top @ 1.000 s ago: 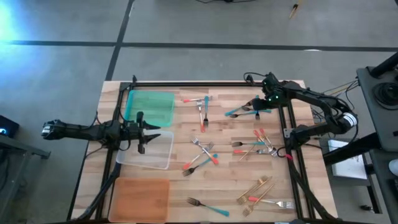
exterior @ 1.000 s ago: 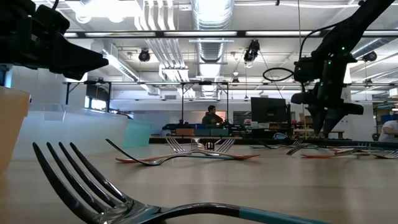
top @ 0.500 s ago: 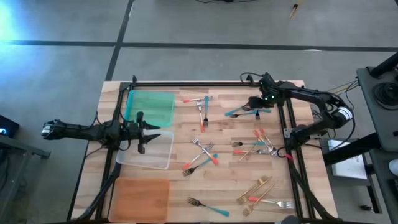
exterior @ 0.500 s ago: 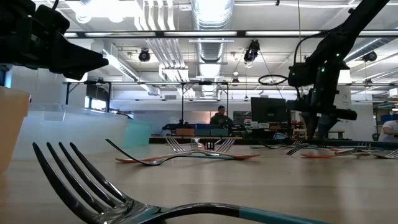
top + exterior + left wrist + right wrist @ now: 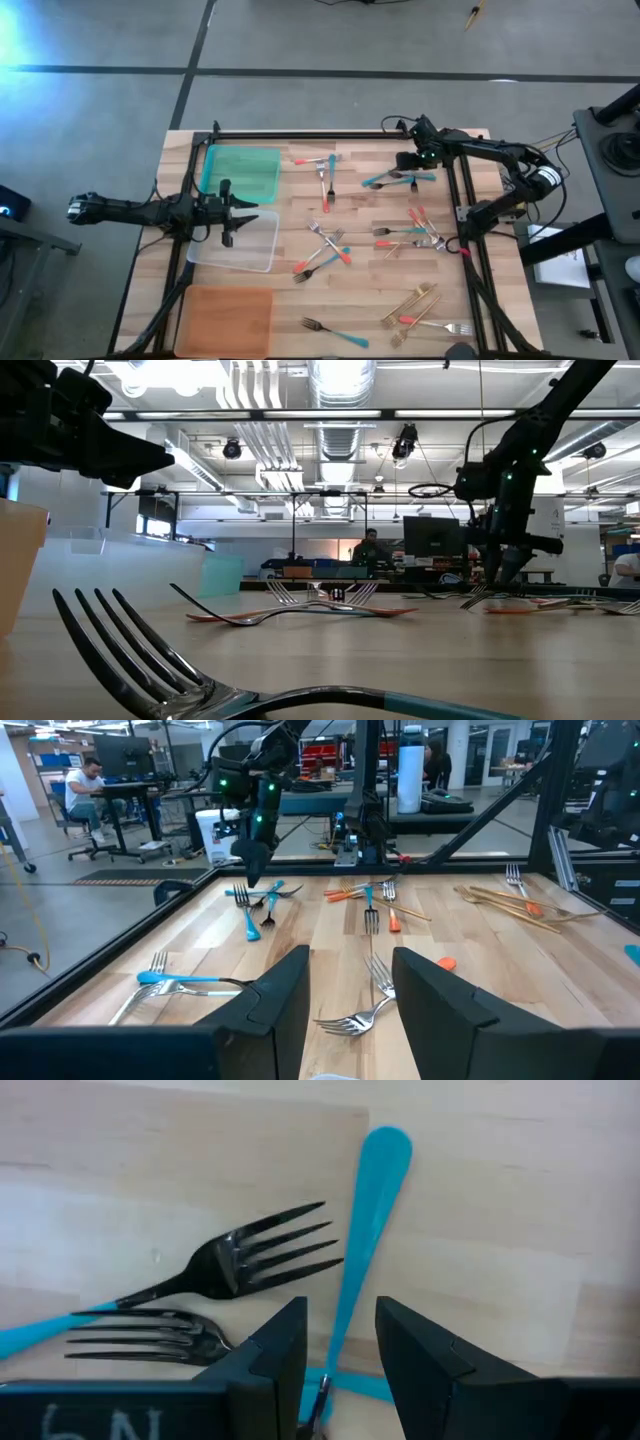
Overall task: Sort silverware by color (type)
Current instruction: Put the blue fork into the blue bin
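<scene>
The silverware lies scattered on the wooden table: teal-handled forks [image 5: 392, 178] at the far right, red and teal ones [image 5: 318, 160] at the far middle, a mixed cluster [image 5: 325, 250] in the centre, more [image 5: 410, 235] at the right, and gold ones [image 5: 412, 300] near the front. My right gripper [image 5: 340, 1330] hangs open over the far-right teal forks, pointing steeply down. Its fingers stand on either side of one teal handle [image 5: 365, 1230], and no touch shows. My left gripper [image 5: 350, 990] waits open and level over the clear tray [image 5: 245, 248] at the left.
A green tray [image 5: 240, 172] lies at the far left, and an orange tray [image 5: 228, 318] at the near left. One teal-handled fork [image 5: 200, 680] lies close to the front edge. A black frame rail [image 5: 465, 200] runs along the table's right side.
My right gripper has moved toward the table's left edge and a little down, coming over the far-right teal forks. The forks and my left arm have stayed where they were.
</scene>
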